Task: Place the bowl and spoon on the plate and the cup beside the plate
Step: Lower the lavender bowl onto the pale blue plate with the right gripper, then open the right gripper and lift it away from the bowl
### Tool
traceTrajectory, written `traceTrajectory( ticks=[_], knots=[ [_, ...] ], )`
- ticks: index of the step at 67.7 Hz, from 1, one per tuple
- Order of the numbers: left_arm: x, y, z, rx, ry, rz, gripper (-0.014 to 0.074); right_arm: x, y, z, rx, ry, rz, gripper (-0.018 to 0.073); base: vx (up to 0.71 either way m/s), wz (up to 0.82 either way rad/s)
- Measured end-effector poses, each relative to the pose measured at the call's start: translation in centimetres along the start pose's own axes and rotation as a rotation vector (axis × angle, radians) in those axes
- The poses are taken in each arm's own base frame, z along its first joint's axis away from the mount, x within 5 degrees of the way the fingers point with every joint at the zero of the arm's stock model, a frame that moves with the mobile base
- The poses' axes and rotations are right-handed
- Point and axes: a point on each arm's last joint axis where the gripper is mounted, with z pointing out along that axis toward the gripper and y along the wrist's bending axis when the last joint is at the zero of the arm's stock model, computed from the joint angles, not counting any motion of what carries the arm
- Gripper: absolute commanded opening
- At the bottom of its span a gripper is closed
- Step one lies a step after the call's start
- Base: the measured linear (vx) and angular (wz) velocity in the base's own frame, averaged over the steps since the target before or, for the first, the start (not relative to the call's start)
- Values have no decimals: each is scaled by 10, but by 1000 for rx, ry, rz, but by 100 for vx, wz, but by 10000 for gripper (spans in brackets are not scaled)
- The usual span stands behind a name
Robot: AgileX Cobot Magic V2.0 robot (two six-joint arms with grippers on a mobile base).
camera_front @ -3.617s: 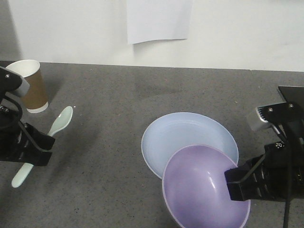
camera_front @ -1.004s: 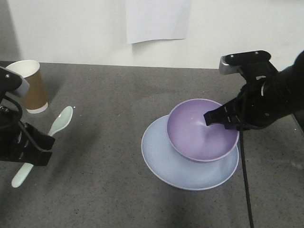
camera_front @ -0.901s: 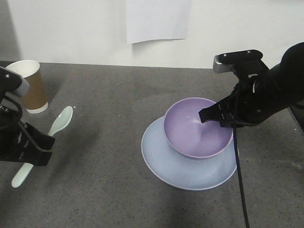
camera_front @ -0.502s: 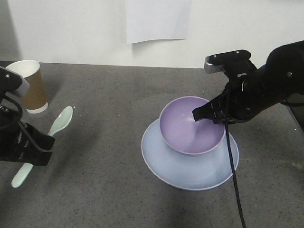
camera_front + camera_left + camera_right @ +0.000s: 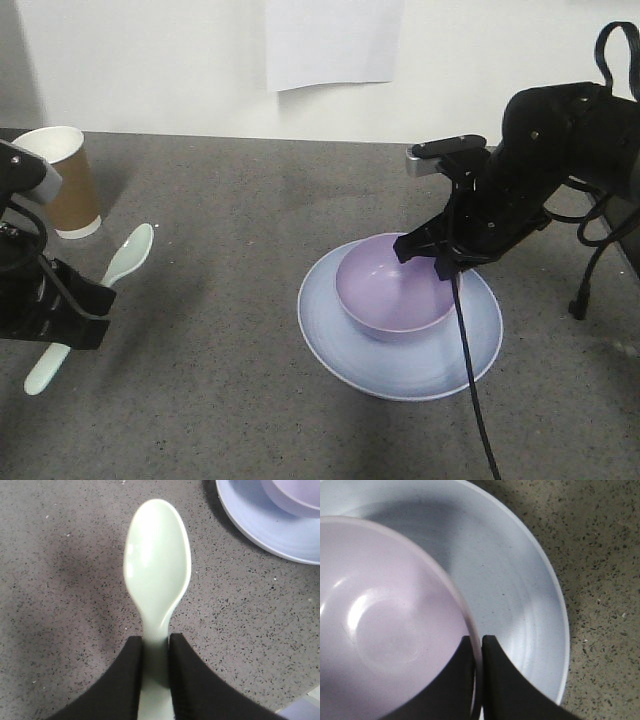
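The lavender bowl (image 5: 388, 296) sits upright in the middle of the pale blue plate (image 5: 330, 345). My right gripper (image 5: 446, 264) is shut on the bowl's right rim, one finger inside and one outside. In the right wrist view the right gripper (image 5: 477, 647) pinches that thin rim, with the bowl (image 5: 385, 630) on the left and the plate (image 5: 525, 585) beneath. At the far left my left gripper (image 5: 62, 318) is shut on the handle of the mint-green spoon (image 5: 128, 258). The left wrist view shows the left gripper (image 5: 155, 647) clamping the spoon (image 5: 157, 565). The brown cup (image 5: 62, 182) stands upright behind it.
A black cable (image 5: 470, 380) hangs from the right arm across the plate's front right. White paper (image 5: 330, 45) hangs on the wall behind the grey speckled table. In the left wrist view the plate's edge (image 5: 260, 527) lies to the upper right of the spoon.
My right gripper carried the bowl from the table's front right over the plate, shifted it left and lowered it into the plate's middle. The left arm, spoon and cup have not moved.
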Motion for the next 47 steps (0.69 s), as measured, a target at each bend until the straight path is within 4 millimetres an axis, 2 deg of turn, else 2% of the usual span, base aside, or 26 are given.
traceTrajectory(
  ticks=[8,19,28,47],
  knots=[
    [0,0,0,0,0,0,77,-1,-7,4,-64,0,-1,-1,0,0],
    [0,0,0,0,0,0,77,-3,-6,13,-113,12,-9,13,0,0],
    [0,0,0,0,0,0,77,-3,-6,20,-118,32,-5,62,0,0],
    [0,0,0,0,0,0,77,-3,-7,21,-110,33,-9,324,0,0]
  ],
)
